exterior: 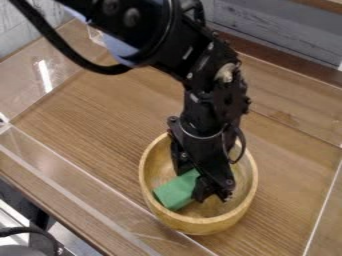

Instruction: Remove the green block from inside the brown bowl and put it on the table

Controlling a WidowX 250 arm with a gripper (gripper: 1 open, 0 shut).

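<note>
The brown bowl [198, 222] sits on the table [94, 118] toward the front right. Inside it, the green block [173, 191] lies tilted against the bowl's left inner wall. My black gripper [206, 182] reaches straight down into the bowl, and its fingers close on the block's right end. That end of the block is hidden behind the fingers. The arm's dark links rise from the bowl toward the upper left.
Clear acrylic walls [60, 168] border the table on the front left and at the back. Bare wood-grain tabletop stretches left of the bowl and behind it. The bowl stands close to the front wall.
</note>
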